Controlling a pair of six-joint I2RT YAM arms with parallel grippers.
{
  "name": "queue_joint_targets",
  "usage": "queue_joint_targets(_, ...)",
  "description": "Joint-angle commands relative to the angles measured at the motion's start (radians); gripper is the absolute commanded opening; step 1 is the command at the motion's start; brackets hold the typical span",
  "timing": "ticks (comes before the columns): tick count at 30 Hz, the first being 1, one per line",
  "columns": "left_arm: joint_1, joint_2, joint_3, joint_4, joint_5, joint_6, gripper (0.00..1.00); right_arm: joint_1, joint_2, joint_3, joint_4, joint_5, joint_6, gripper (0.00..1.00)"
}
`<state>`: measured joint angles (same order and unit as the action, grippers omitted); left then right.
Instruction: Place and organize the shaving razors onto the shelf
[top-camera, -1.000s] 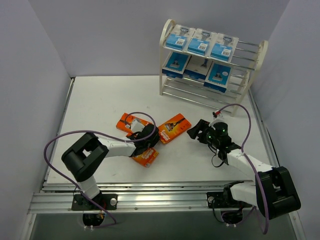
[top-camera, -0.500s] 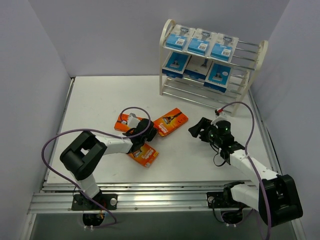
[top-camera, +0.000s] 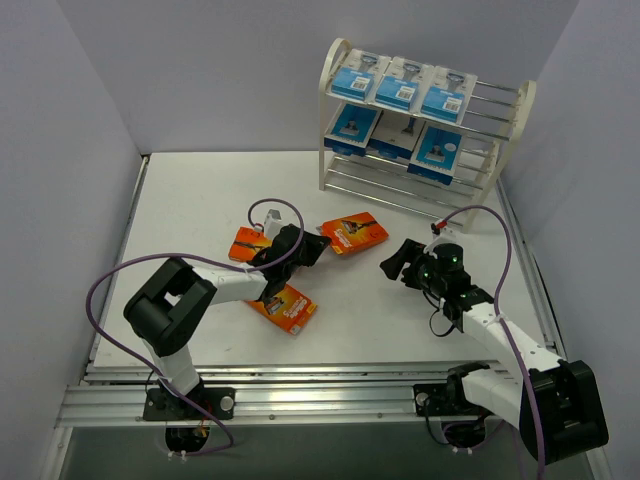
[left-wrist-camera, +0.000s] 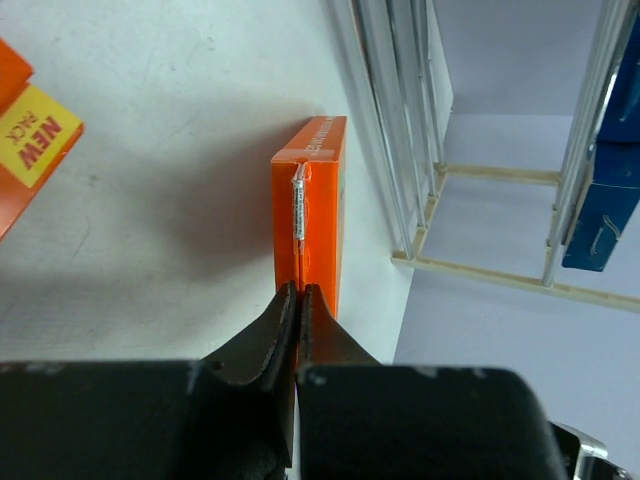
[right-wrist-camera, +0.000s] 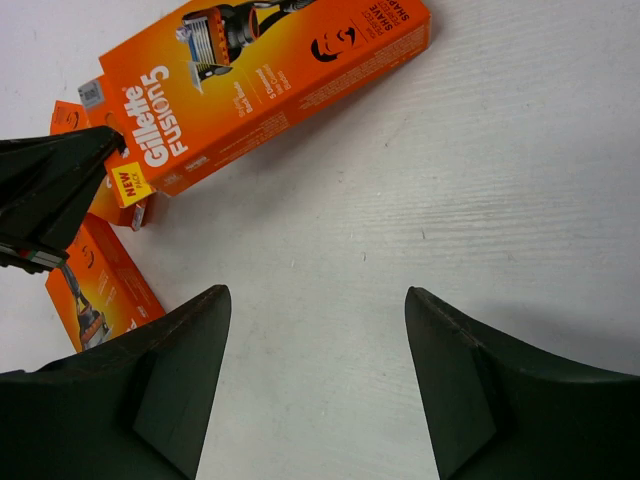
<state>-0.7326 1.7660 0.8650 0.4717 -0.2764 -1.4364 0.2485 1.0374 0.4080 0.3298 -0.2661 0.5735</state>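
Observation:
My left gripper (top-camera: 307, 248) is shut on the end flap of an orange razor box (top-camera: 355, 232) and holds it low over the table, in front of the shelf. In the left wrist view the jaws of the left gripper (left-wrist-camera: 300, 290) pinch the box (left-wrist-camera: 312, 190) edge-on. Two more orange boxes (top-camera: 248, 243) (top-camera: 285, 308) lie on the table beside the left arm. The cream-white shelf (top-camera: 505, 135) stands at the back right with several blue packs (top-camera: 398, 85) on its top and middle tiers. My right gripper (top-camera: 400, 262) is open and empty, just right of the held box (right-wrist-camera: 260, 80).
The shelf's bottom tier (top-camera: 390, 188) holds nothing. The shelf's rods (left-wrist-camera: 395, 120) and a blue pack (left-wrist-camera: 608, 190) show close ahead in the left wrist view. Grey walls enclose the table on the left, back and right.
My left gripper has risen and moved toward the shelf, taking the orange box with it. The right gripper has edged slightly right and stays open.

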Motion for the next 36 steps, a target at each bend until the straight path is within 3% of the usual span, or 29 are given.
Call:
queue_joint_targets(1,0.013,-0.002,0.051,0.107,0.040,0.016,0.02,-0.008,-0.020,0.031,-0.026,0.025,-0.021,0.66)
queue_joint_targets(9,0.035,-0.023,0.103,0.079,0.060,0.042,0.02,-0.014,-0.040,0.032,-0.052,0.036,-0.038,0.66)
queue_joint_targets(25,0.087,0.021,0.173,0.215,0.144,0.080,0.02,-0.025,0.012,0.020,-0.017,0.041,-0.049,0.66)
queue_joint_targets(36,0.122,0.118,0.331,0.242,0.210,0.083,0.02,-0.035,0.067,0.025,0.028,0.031,-0.060,0.66)
